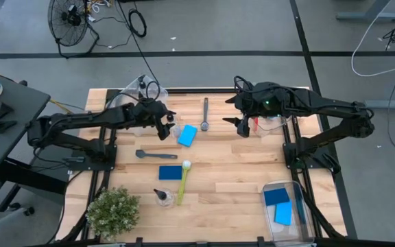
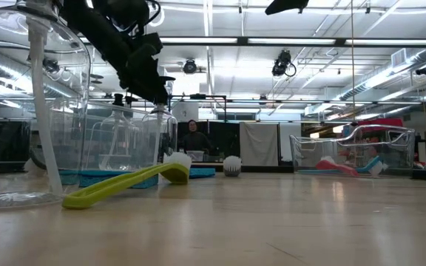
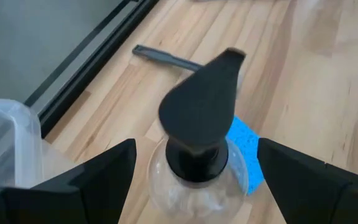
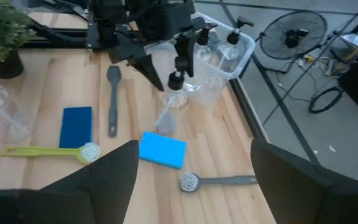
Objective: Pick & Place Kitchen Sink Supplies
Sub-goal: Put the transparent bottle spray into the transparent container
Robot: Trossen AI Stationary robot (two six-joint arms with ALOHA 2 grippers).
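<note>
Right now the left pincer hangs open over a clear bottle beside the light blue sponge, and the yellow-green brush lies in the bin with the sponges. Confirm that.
Not quite. The yellow-green brush lies on the bare table, not in the bin; the high view shows it. The rest holds: the left pincer hangs open over the bottle beside the sponge.

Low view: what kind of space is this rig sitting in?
Likely an industrial lab or workshop, not a kitchen: exposed ceiling ducts and strip lights, a floor fan with loose cables on bare concrete, and a butcher-block table.
</note>
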